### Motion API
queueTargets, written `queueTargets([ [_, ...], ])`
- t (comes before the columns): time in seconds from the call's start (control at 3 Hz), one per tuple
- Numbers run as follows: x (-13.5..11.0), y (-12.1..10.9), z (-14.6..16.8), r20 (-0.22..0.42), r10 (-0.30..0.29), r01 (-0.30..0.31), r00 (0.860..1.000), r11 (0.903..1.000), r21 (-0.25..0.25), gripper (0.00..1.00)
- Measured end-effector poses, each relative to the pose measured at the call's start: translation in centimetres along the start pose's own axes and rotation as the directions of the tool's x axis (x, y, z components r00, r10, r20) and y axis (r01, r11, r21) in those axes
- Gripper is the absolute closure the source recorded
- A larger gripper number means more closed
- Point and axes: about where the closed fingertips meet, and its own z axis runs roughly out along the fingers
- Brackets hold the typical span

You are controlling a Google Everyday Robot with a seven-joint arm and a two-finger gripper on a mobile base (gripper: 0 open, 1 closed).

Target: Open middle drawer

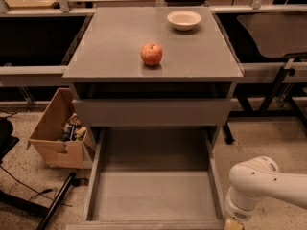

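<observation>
Worktop (115,47): flat grey top of the cabinet, seen from the front and above.
Apple (151,54): red, upright, near the middle of the worktop, somewhat closer to the front edge than to the back edge.
Bowl (184,19): pale, shallow, near the back edge, toward the back right corner; well apart from the apple.
Upper front (153,111): grey, plain, just below the front edge of the worktop, with a dark gap between the two.
Middle drawer (153,195): pulled far out past the front edge of the worktop; its grey floor and both side walls are in plain view, and its front rim lies at the bottom of the view.
Arm (268,183): white, rounded, low and forward of the front right corner of the worktop, just beside the right wall of the middle drawer.
Gripper (233,224): below the white wrist, by the right front corner of the middle drawer, mostly cut off by the bottom of the view.
Gripper state: cannot tell.
Cardboard box (53,138): on the floor beyond the left edge of the worktop, open-topped, with small items inside.
</observation>
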Motion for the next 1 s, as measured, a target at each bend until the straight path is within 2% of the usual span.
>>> queueTargets([
  [0.33, 0.1, 0.2, 0.0, 0.01, -0.006, 0.006, 1.0, 1.0, -0.006, 0.0],
  [0.67, 0.8, 3.0, -6.6, 0.137, -0.002, -0.001, 0.991, 0.9998, 0.02, 0.0],
  [1.0, 2.4, 6.7, -16.0, 0.24, -0.01, -0.014, 0.971, 0.9951, 0.098, 0.0],
])
